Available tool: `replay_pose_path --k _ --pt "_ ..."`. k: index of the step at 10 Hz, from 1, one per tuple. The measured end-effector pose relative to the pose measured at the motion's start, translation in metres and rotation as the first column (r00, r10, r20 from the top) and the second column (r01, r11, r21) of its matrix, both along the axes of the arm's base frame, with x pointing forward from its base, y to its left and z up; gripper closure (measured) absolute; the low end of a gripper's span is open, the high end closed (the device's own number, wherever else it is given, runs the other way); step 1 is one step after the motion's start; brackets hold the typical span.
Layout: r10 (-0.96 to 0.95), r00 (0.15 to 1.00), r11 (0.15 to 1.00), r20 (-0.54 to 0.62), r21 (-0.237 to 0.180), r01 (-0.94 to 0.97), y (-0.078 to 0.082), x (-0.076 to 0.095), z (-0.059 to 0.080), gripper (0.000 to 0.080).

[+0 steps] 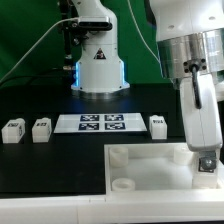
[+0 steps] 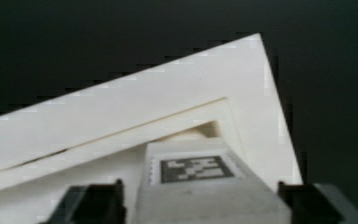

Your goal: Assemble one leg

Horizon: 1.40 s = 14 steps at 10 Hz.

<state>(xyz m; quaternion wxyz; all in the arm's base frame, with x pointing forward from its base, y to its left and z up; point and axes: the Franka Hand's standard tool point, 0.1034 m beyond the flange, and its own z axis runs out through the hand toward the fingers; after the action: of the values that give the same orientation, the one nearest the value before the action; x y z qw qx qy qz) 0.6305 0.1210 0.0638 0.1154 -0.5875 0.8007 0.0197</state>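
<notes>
— Three legs lie loose near the marker board [image 1: 100, 122]: two off its end toward the exterior view's left, one [image 1: 157, 124] just off the other end. Where's yours?

— Look at the gripper [image 1: 207, 160], well away from the marker board, low over the panel [image 1: 150, 172] by a corner. In the wrist view the fingers [image 2: 94, 203] sit spread either side of the leg [image 2: 197, 168] (tag facing sideways). I judge you're seating it there; whether the pads actually pinch it, I cannot tell.
</notes>
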Motion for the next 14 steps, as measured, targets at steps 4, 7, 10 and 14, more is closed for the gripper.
replay_pose_path --k 4,7,10,14 --pt "0.001 1.0 1.0 0.0 0.0 -0.001 0.0 0.0 0.0 0.0152" --pt "0.027 0.999 1.0 0.046 0.008 -0.027 0.004 -0.005 0.019 0.015" --pt "0.036 0.996 0.999 0.078 0.013 -0.037 0.008 -0.004 0.036 0.015" --pt "0.039 0.996 0.999 0.075 0.011 -0.04 0.008 -0.005 0.033 0.015"
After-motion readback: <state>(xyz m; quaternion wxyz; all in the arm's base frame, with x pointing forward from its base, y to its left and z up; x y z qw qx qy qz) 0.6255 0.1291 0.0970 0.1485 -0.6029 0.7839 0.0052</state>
